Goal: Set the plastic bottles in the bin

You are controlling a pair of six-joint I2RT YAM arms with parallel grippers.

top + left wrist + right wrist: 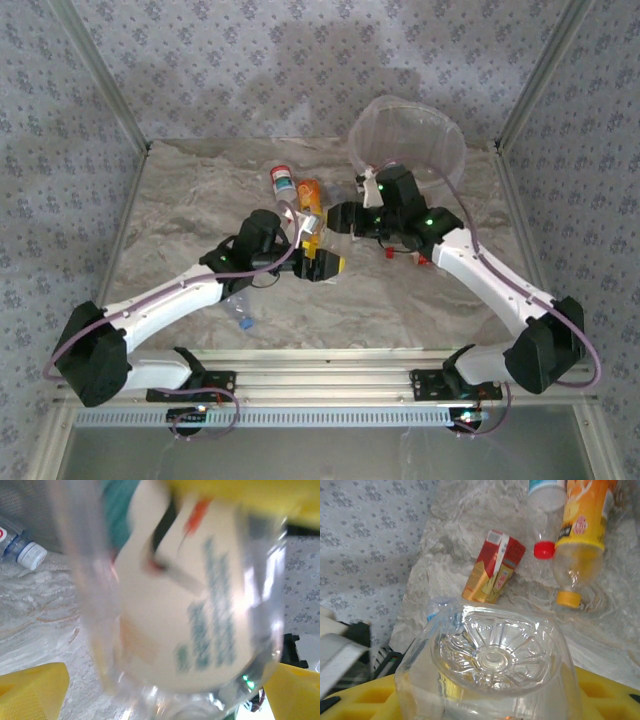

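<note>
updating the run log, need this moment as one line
left gripper: open | right gripper: shut on clear bottle | orange bottle, red carton: on table | bin: beyond right gripper

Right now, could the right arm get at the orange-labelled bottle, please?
Probably not directly: a clear bottle sits right in front of the right gripper, between it and the orange-labelled bottle, which otherwise lies uncovered on the table beside a red-capped bottle.

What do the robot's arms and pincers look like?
The left arm and right arm are white tubes with chunky black joints, thin purple cables looping alongside and tiny green lights. Their pincer fingers are yellow.
</note>
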